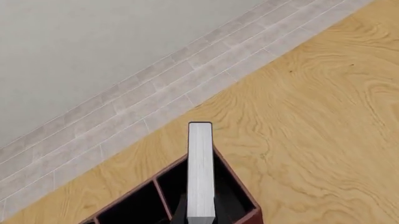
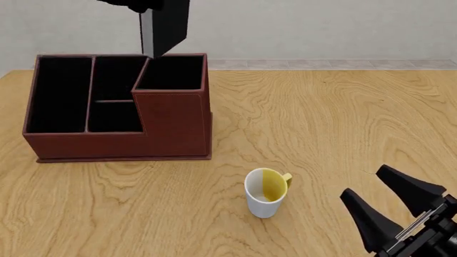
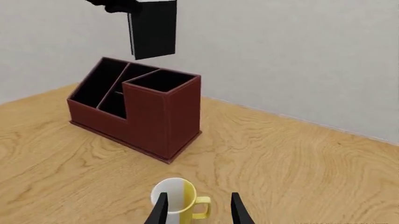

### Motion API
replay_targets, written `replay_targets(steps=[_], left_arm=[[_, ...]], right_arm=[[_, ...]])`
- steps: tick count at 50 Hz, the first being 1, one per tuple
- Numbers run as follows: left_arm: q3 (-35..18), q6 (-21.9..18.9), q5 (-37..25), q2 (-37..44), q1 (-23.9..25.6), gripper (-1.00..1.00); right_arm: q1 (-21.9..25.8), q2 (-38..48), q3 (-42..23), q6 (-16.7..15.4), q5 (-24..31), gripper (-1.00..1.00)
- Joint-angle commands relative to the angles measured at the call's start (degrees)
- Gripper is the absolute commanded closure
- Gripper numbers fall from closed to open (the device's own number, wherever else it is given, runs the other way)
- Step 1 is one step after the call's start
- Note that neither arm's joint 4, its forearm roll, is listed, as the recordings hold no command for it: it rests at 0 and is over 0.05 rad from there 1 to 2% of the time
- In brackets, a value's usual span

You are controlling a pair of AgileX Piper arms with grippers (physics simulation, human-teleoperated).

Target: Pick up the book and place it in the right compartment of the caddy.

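The black book [image 2: 168, 24] with white page edges hangs upright in the air, my left gripper [image 2: 136, 4] shut on its top at the upper edge of the front view. It is just above the right compartment [image 2: 171, 72], the square black-lined opening of the reddish-brown caddy [image 2: 171, 123]. In the right wrist view a gap shows between the book [image 3: 153, 28] and the compartment [image 3: 162, 80]. The left wrist view looks down the book's page edge [image 1: 201, 172] into the compartment [image 1: 234, 196]. My right gripper [image 2: 364, 182] is open and holds nothing, near the table's front right.
A white and yellow mug [image 2: 266, 193] stands on the wooden table in front of the caddy, close to my right gripper [image 3: 199, 196]. The caddy's long narrow compartment [image 2: 59, 93] and two small middle ones lie left of the raised block. A wall runs behind the table.
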State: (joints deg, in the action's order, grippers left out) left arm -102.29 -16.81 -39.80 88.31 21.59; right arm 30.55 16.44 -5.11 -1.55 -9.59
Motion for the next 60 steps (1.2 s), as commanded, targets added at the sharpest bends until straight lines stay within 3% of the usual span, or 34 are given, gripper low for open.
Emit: replay_targets(steps=[1,22,60], left_arm=[[-1.23,-0.62,1.79,2.49,0.18,1.00],[-1.06,0.19,5.23,5.36,-0.19,1.00],[8.59,1.86,14.12,7.11,-1.35,1.00]], right_arm=[[-0.38,1.21,0.35,-0.10,-1.27,-1.00],[-1.40,1.55,0.66,-0.74,-1.07,-1.00],[-1.58,5.49,2.15,-0.90,-5.22,-1.00]])
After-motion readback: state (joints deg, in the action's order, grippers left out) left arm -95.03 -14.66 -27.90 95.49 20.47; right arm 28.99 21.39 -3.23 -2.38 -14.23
